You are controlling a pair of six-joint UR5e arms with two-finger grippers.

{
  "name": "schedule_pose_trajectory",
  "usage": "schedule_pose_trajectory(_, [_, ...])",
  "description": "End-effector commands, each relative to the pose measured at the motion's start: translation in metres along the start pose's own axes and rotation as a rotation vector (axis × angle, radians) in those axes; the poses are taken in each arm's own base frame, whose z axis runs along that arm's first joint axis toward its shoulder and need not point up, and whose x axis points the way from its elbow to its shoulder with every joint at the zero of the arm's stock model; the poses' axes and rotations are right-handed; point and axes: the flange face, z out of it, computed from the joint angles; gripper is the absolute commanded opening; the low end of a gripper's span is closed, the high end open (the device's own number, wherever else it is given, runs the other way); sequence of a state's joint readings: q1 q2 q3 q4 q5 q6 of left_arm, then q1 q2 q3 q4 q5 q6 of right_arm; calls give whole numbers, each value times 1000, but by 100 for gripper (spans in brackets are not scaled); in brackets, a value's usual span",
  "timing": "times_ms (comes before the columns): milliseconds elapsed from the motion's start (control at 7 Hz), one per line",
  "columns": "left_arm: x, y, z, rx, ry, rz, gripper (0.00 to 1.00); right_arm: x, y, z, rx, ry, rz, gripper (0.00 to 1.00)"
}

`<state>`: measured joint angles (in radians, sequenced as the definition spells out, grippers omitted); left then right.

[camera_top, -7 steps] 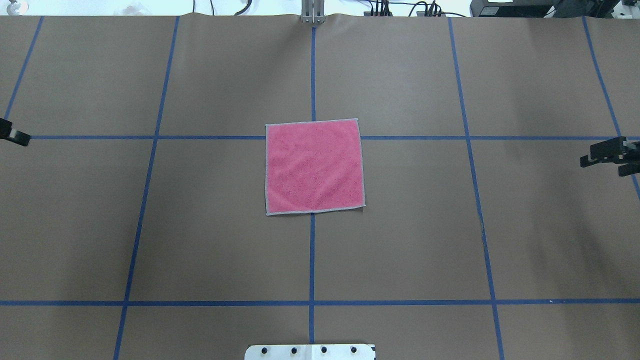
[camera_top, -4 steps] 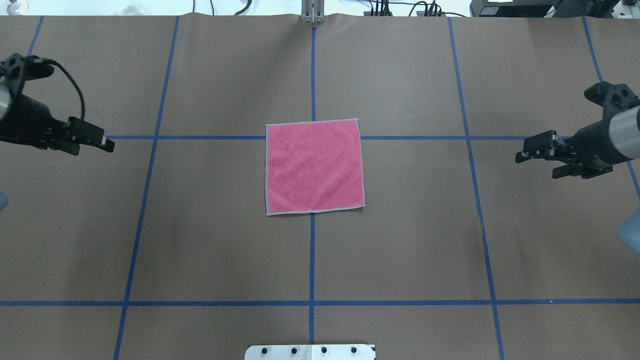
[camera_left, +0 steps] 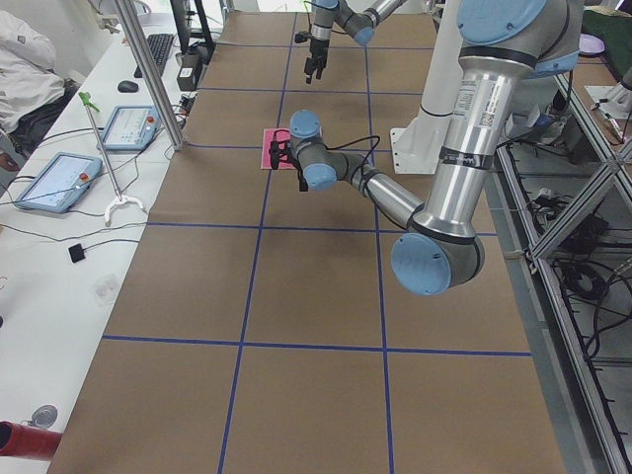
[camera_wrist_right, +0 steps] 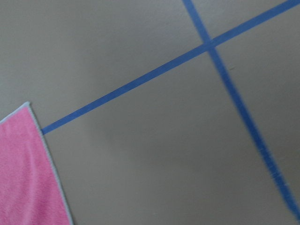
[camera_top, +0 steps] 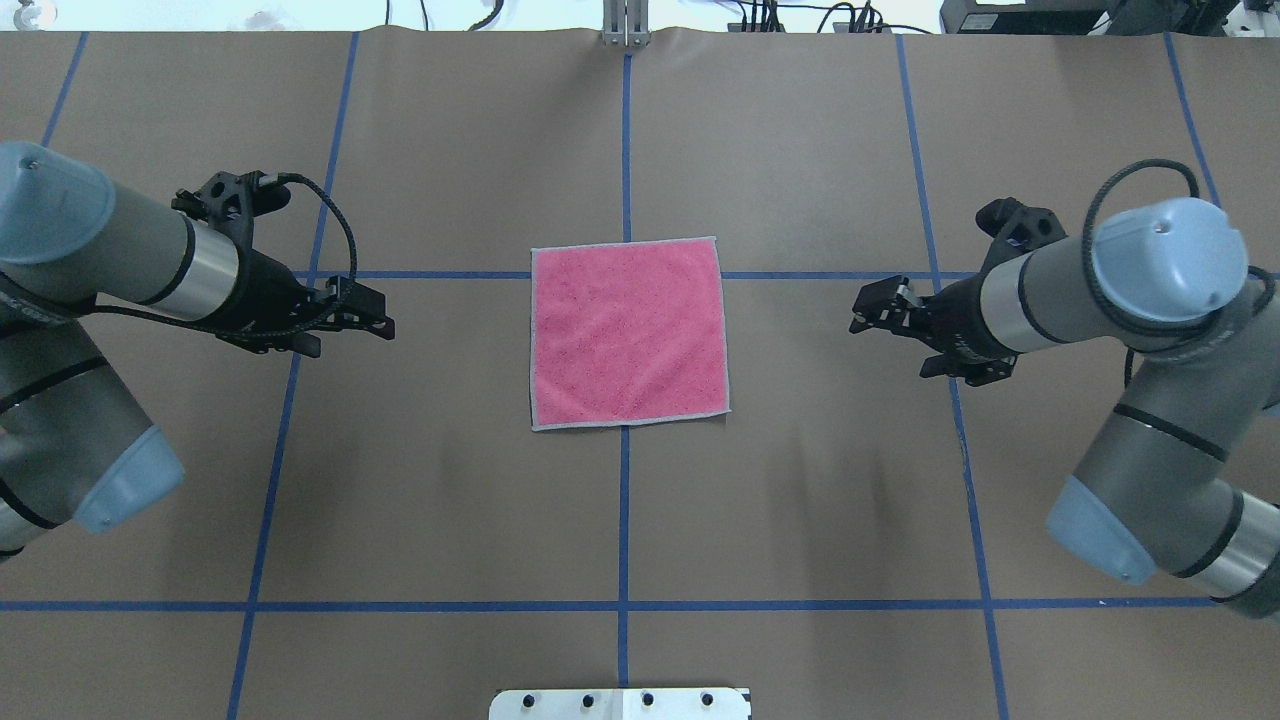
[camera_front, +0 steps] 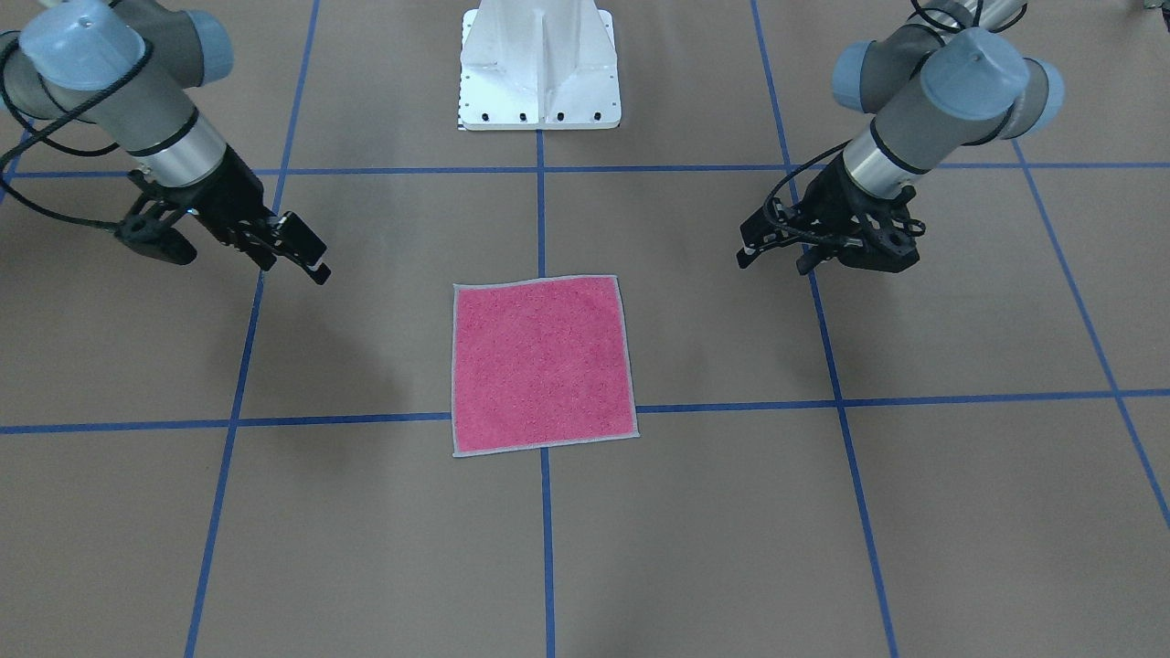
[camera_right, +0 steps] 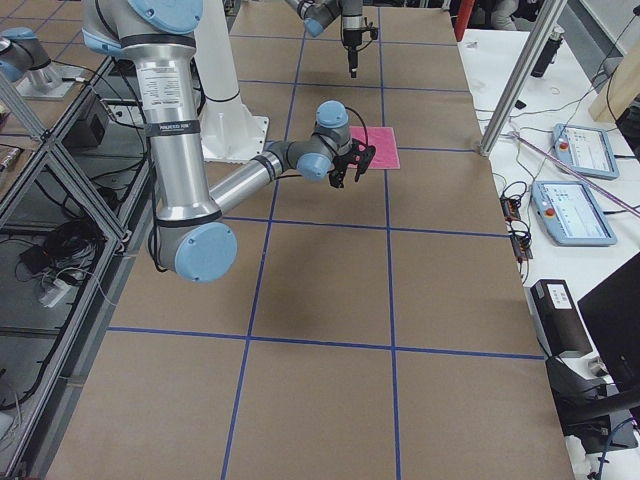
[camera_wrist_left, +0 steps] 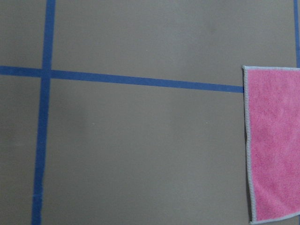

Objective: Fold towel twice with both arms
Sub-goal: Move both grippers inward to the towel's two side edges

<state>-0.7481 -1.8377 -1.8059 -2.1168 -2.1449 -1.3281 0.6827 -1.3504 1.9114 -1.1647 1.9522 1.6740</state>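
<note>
The towel [camera_top: 628, 335] lies flat and unfolded at the table's middle, pink face up with a light grey edge, also seen in the front view [camera_front: 544, 366]. My left gripper [camera_top: 385, 312] hovers to its left, open and empty, a clear gap away; in the front view it is on the right [camera_front: 745, 251]. My right gripper [camera_top: 858, 308] hovers to the towel's right, open and empty [camera_front: 320, 258]. Each wrist view catches only a strip of the towel at its edge [camera_wrist_left: 274, 150] [camera_wrist_right: 23, 173]; neither shows its own fingers.
Blue tape lines [camera_top: 624, 520] grid the brown table cover. The white pedestal base [camera_front: 539, 68] stands at the robot's side of the table. A metal post [camera_top: 625, 25] is at the far edge. Tablets [camera_left: 59, 183] and cables lie on a side bench.
Both arms have swung in from the table's outer edges toward the towel, one on each side. The towel has not moved.
</note>
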Motion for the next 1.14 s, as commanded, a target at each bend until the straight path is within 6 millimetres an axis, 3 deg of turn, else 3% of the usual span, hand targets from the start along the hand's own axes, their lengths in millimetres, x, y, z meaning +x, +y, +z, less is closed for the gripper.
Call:
schedule_pose_trajectory(0, [48,30,32,11,22,-150,100,-85,62,22,47,64,65,100])
schedule_pose_trajectory(286, [92,33,57,66,48,-278,100,-93,77,59,77,92,122,99])
schedule_pose_trajectory(429, [103,35,66,68,52,-308,100,-95,81,66,92,81,173,99])
schedule_pose_trajectory(571, [104,36,67,67,54,-307,100,-97,83,71,81,39,217,96])
schedule_pose_trajectory(1000, [104,37,68,64,52,-305,100,-84,109,119,85,-8,308,77])
